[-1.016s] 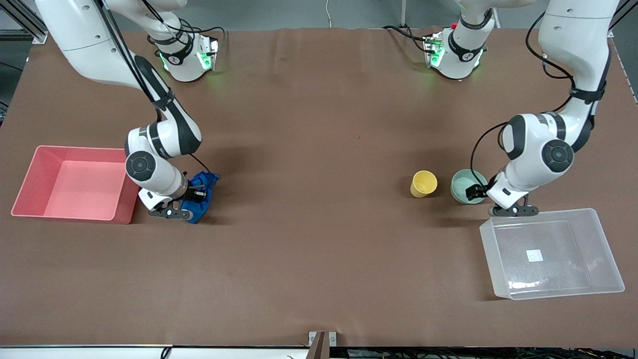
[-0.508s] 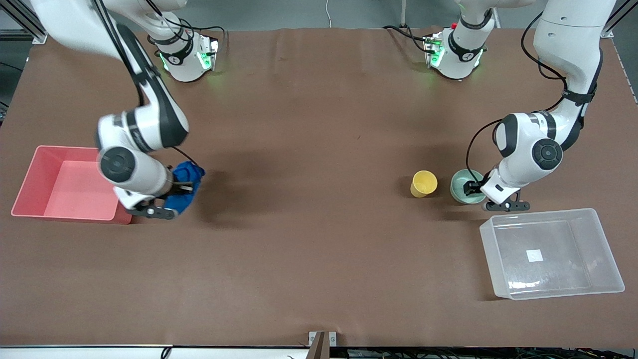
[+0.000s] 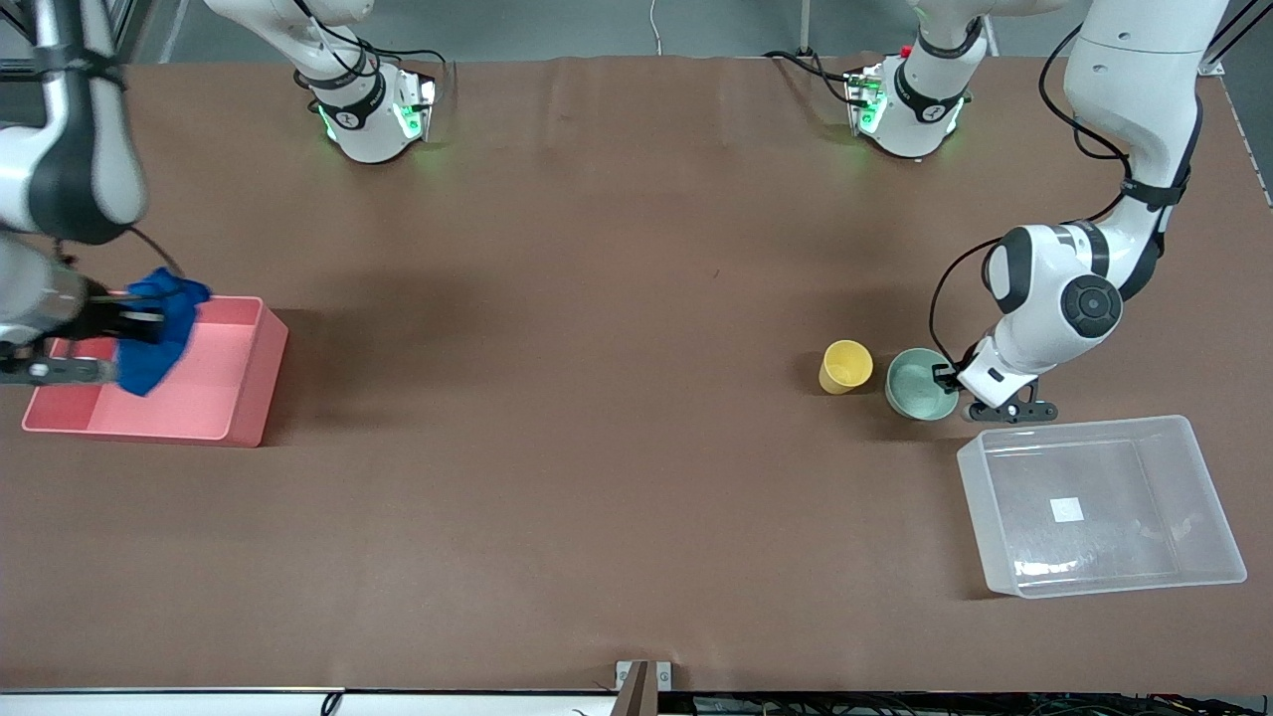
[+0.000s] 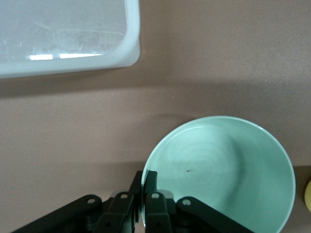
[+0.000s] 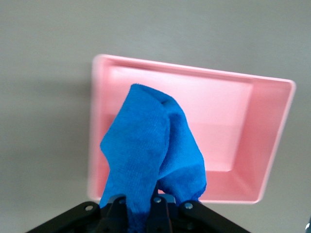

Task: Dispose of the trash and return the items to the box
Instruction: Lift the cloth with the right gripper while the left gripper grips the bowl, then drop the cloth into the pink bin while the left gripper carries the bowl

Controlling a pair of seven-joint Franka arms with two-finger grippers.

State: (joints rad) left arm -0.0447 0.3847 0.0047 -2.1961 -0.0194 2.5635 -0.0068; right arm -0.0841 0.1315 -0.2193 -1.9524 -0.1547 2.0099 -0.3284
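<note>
My right gripper (image 3: 124,323) is shut on the bright-blue trash (image 3: 154,328) and holds it in the air over the pink bin (image 3: 234,403); in the right wrist view the trash (image 5: 150,155) hangs over the bin (image 5: 272,141). My left gripper (image 3: 943,378) is shut on the rim of the mint-green bowl (image 3: 913,383), one finger inside and one outside, as the left wrist view (image 4: 223,165) shows. The yellow cup (image 3: 845,365) stands beside the bowl. The clear box (image 3: 1208,497) lies nearer the front camera than the bowl, and its corner (image 4: 121,48) shows in the left wrist view.
The pink bin sits at the right arm's end of the table, the clear box at the left arm's end. Both arm bases (image 3: 368,109) stand along the table's top edge. Brown tabletop lies between bin and cup.
My right gripper has lifted the blue trash off the table and carried it from beside the pink bin to over it. The bowl has shifted slightly toward the cup in my left gripper.
</note>
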